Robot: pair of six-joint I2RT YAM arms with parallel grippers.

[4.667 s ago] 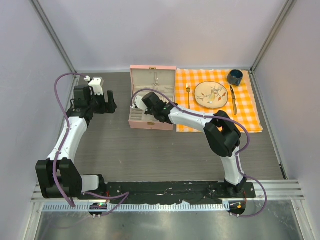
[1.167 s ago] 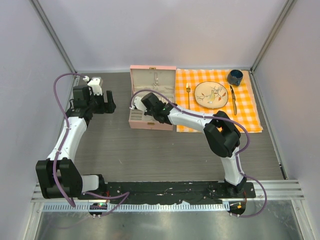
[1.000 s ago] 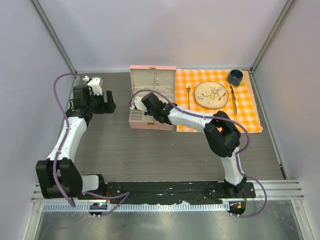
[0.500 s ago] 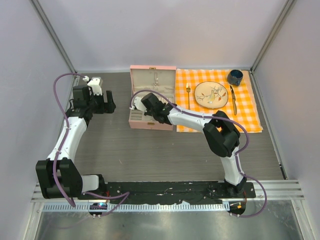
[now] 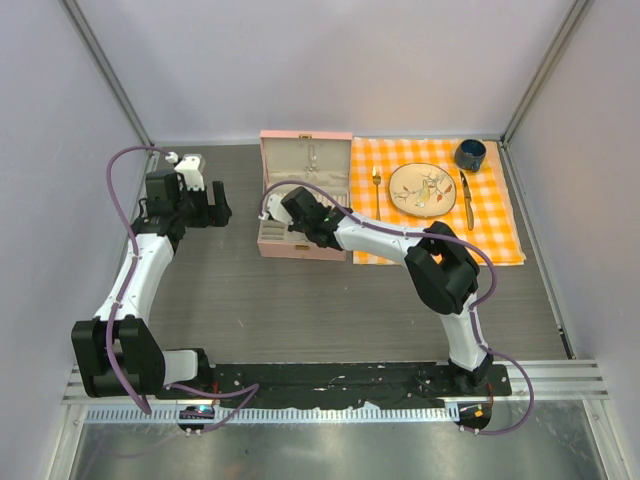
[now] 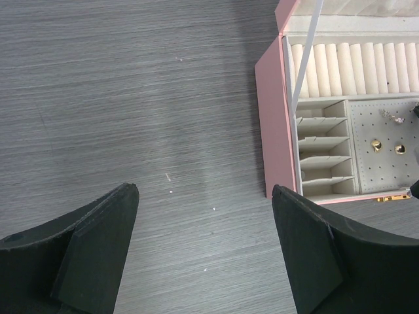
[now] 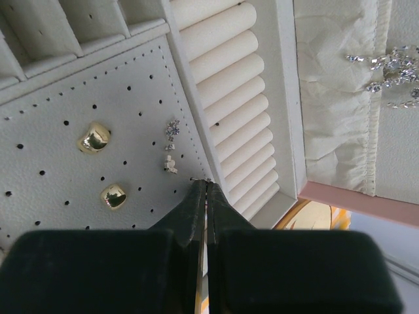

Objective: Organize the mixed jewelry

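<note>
Grey wood tabletop, pink case open on it. Inside, 2 tiny pale bits lie on the dotted pad, beside the ring rolls; a silvery chain glitters in the lid. Right gripper hangs clenched just over the pad, a speck at its tips I can't make out. I'd lower gently and seat it in 1 hole before letting go. Left gripper, released, hovers left of the case.

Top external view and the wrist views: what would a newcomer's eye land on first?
The open pink case at the far middle of the table draws the eye first. The right gripper is inside it, jaws closed over the perforated panel, beside two gold studs. Next is the bright orange checked cloth to the case's right, set with a plate, fork and knife.
</note>
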